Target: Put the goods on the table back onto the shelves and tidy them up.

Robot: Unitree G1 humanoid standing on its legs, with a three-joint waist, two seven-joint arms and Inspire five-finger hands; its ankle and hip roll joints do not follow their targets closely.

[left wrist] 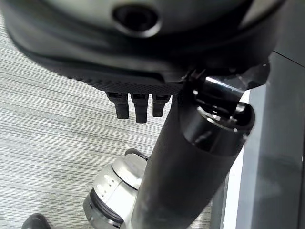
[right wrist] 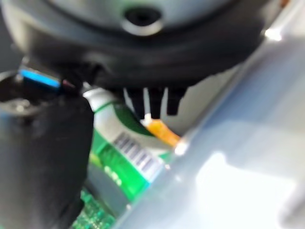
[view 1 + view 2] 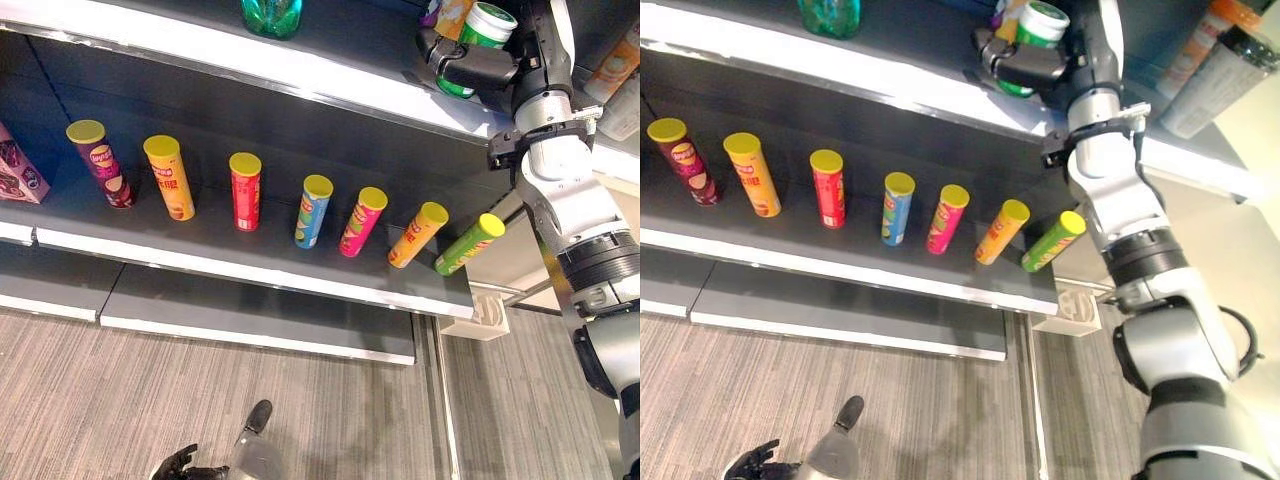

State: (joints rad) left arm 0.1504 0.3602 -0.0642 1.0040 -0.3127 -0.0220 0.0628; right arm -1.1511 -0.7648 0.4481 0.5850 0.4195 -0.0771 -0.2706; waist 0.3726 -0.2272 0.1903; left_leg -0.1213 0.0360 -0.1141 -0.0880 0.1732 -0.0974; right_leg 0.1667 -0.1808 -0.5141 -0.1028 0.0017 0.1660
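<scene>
Right hand point(image 3: 470, 68) is releasing a green cylindrical can with white lid point(image 3: 484, 30) on the upper grey shelf point(image 3: 330, 85); finish letting go of it.

You had a silver-grey right arm point(image 3: 575, 210) made of smooth rounded shells, with a ribbed black ring at one joint and a black bracket clamped around it near the wrist. Its right hand point(image 3: 470, 68) was matte black and blocky. Up close, its thumb point(image 2: 43, 157) carried a thin blue streak. Your left arm point(image 3: 255, 455) was the same silver-grey. The left hand point(image 3: 185, 465) was dark, its fingers point(image 1: 138, 106) square-tipped, and its thumb point(image 1: 190, 157) was a thick black cylinder with a glossy collar.
</scene>
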